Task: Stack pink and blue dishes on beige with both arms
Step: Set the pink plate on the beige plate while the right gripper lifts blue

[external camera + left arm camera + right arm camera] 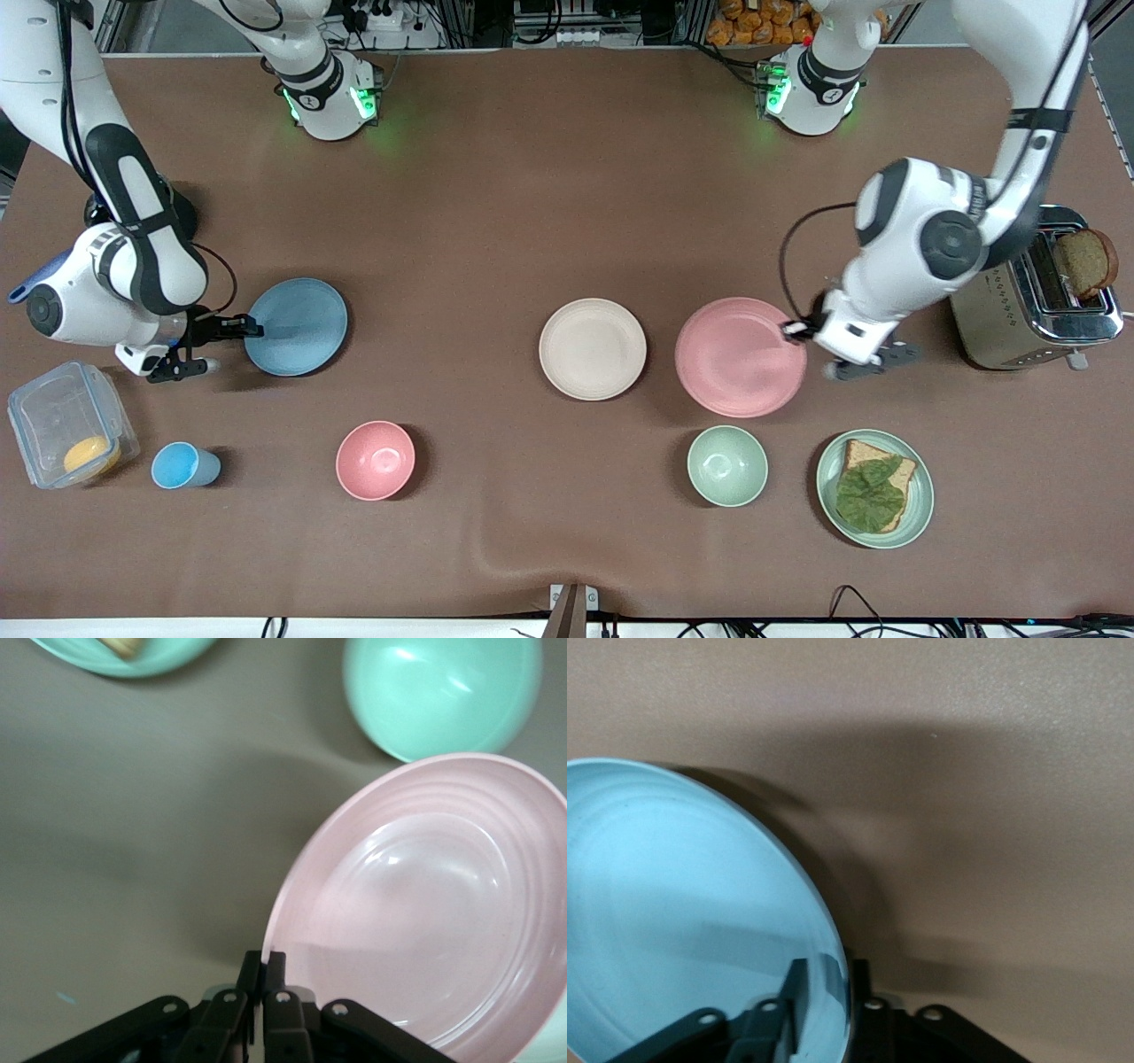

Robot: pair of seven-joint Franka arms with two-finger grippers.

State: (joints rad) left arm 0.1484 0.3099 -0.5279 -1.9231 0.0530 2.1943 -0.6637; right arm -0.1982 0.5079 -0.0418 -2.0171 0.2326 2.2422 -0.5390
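Here the left arm has a plate by its rim and the right is closing on another, presumably so each can be lifted and carried to the beige plate, which lies flat on the brown worktop and serves as the landmark. The left hand is closed on the edge of the pink plate, pinching the rim at the side turned away from the beige plate; in the left wrist view its fingers press together over that rim, and the pink plate looks tilted up from the worktop. This pink plate sits just beside the beige plate, toward the left arm's end. The right hand is still closing around the rim of the blue plate, one finger over the inside face, again at the edge away from the beige plate. The blue plate lies well apart from the beige plate, toward the right arm's end, so it has the longer trip
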